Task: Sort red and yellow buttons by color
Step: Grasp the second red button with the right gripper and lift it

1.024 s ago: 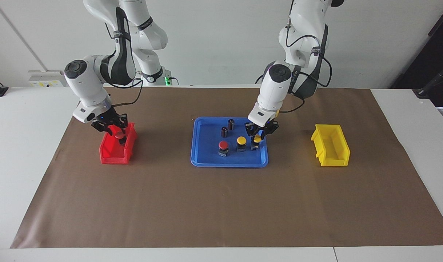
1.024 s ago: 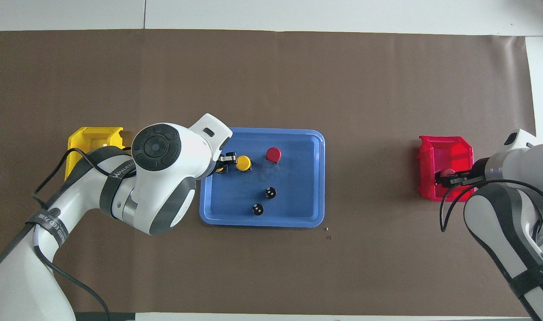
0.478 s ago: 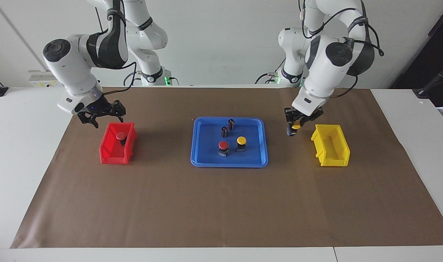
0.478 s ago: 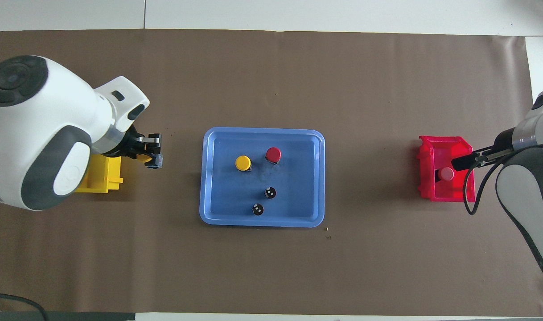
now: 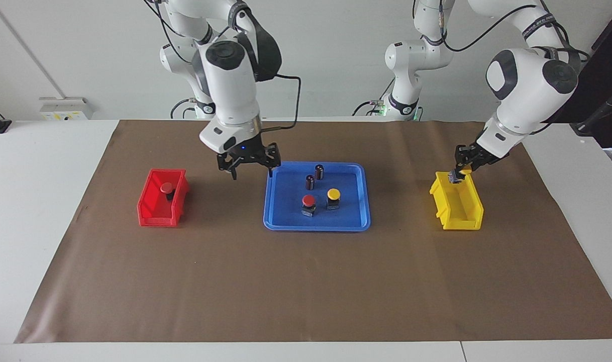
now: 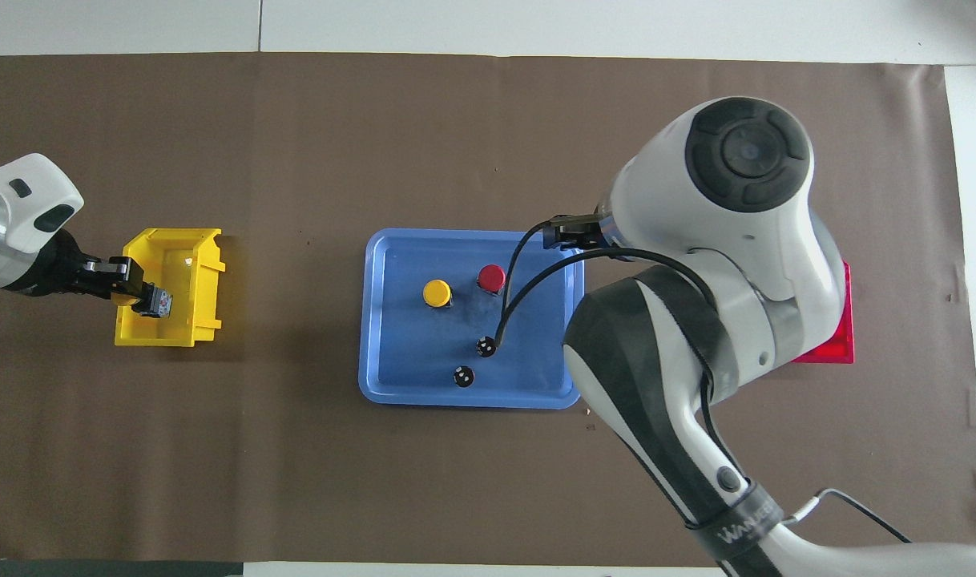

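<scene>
From my station I start at the robots' edge of the blue tray (image 5: pixel 278 201). Two dark cylinders (image 5: pixel 314 176) stand there, close together. In the middle of the tray I see one red button (image 5: pixel 308 203) and one yellow button (image 5: pixel 333 197), side by side and upright, the red one toward the right arm's end.

The right gripper (image 5: pixel 249 168) hangs over the brown mat (image 5: pixel 306 281), at the tray's corner that is farthest from the robots and toward the right arm's end. Its fingers stand wide apart and I see nothing between them. In the overhead view the arm covers most of the gripper.

Toward the right arm's end of the mat stands the red bin (image 5: pixel 155 213). A second red button (image 5: pixel 166 189) sits inside it, in the half nearer to the robots.

Toward the left arm's end stands the yellow bin (image 5: pixel 464 213). The left gripper (image 5: pixel 459 173) is above the bin. It is clamped on the other yellow button (image 6: pixel 153 301). From above I see mostly the button's dark base, which sticks out over the inside of the bin; it is not yet released.
</scene>
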Available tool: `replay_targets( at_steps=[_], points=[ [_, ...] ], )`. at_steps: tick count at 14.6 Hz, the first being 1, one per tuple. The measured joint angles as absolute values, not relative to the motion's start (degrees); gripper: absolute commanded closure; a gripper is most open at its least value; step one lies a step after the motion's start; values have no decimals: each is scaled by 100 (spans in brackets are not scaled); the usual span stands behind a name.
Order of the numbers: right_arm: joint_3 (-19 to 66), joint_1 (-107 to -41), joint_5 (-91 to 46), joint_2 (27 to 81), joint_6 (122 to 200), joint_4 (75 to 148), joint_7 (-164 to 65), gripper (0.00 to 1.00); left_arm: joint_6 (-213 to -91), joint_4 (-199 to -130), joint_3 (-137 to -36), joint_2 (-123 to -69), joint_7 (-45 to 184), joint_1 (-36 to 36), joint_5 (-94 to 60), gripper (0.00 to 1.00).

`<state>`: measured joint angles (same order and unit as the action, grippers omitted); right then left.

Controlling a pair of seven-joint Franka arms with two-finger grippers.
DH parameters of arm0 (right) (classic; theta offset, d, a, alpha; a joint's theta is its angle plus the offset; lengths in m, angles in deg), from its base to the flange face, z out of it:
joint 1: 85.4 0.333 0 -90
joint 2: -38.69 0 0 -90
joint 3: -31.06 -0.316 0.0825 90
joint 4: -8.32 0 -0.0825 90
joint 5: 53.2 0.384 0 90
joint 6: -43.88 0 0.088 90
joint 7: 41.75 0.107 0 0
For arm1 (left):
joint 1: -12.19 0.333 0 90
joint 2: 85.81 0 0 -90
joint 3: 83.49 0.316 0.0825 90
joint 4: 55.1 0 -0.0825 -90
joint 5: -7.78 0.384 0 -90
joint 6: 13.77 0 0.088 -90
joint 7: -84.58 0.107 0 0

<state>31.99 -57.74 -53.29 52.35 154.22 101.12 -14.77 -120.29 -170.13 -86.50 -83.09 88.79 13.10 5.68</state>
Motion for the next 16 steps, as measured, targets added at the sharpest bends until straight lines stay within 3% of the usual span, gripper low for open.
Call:
replay_targets(
  at_steps=[5,9,12,13,14,16],
  points=[
    [3219,-5326,-5354,6715,16021,9150,-849,0,-12961,-17771,-8654,-8208,8954,1394,568,99],
    [3221,-5180,-5354,6973,16201,9132,-700,7,-13699,-18316,-8654,-8268,8959,1411,568,94],
    [3225,-5071,-5355,6988,16206,9280,-655,11,-13781,-18365,-8654,-8315,8962,1411,568,73],
    [3228,-5066,-5355,6988,16226,9356,-655,13,-13782,-18365,-8654,-8315,8966,1411,568,57],
    [3234,-5067,-5355,6988,16253,9423,-655,14,-13783,-18365,-8654,-8315,8978,1412,568,48],
    [3237,-5060,-5355,6981,16294,9505,-655,18,-13783,-18365,-8654,-8322,9018,1443,568,42]
  ],
)
